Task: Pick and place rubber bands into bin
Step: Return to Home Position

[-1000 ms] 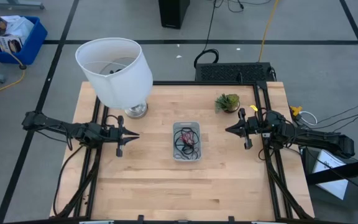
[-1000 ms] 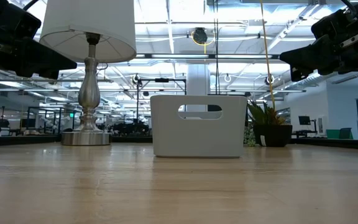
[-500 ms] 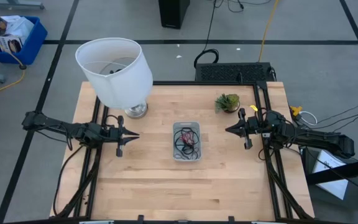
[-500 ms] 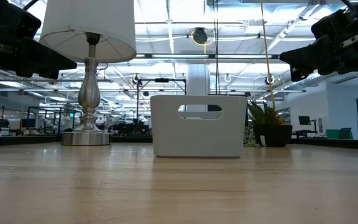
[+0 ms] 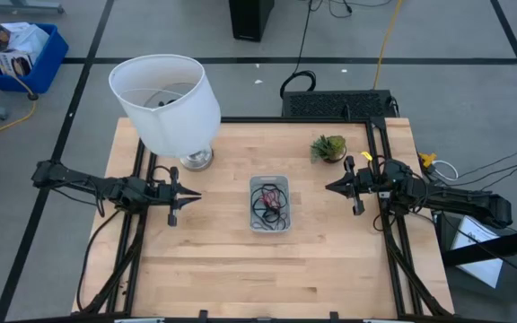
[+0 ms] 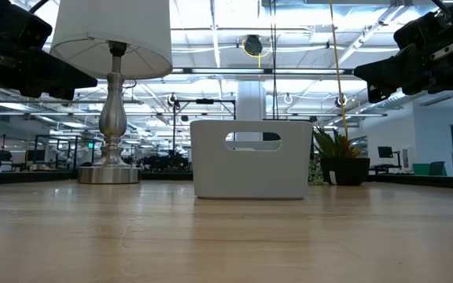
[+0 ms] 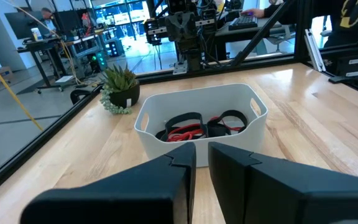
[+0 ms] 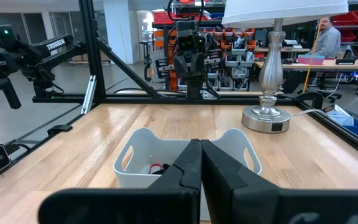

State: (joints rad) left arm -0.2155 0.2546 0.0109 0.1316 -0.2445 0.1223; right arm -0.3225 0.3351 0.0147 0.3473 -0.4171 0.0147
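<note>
The pale grey bin [image 5: 252,213] stands at the table's middle; it also shows in the low view [image 6: 250,169]. Several rubber bands, red [image 7: 185,132] and black [image 7: 229,121], lie tangled inside it [image 5: 270,201]. My left gripper [image 5: 193,196] hovers left of the bin, pointing at it; its fingers [image 7: 202,158] are shut but for a narrow slit and hold nothing. My right gripper [image 5: 329,187] hovers right of the bin, shut and empty [image 8: 201,155]. Both are above the table, clear of the bin.
A lamp with a white shade [image 5: 164,100] stands at the far left on a metal base [image 5: 196,160]. A small potted plant [image 5: 328,147] stands at the far right. Bare wood lies between each gripper and the bin and along the near edge.
</note>
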